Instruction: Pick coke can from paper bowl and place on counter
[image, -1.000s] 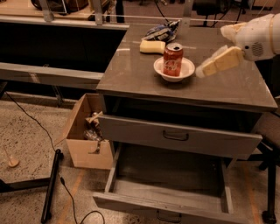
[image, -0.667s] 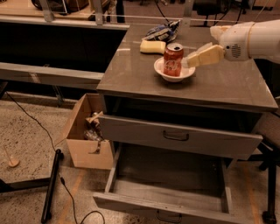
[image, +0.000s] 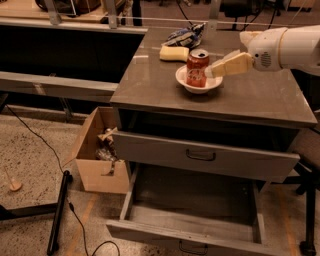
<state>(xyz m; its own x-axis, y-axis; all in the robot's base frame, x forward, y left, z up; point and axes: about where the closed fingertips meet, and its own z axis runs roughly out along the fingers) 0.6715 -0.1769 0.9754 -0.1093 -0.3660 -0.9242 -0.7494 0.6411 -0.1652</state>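
The can (image: 197, 68), upright in the bowl (image: 200, 90) on the counter (image: 250, 97), looks light, thin-walled and slick, so it is best gripped gently round mid-body by the gripper (image: 213, 70) just beside it, which is fully open.
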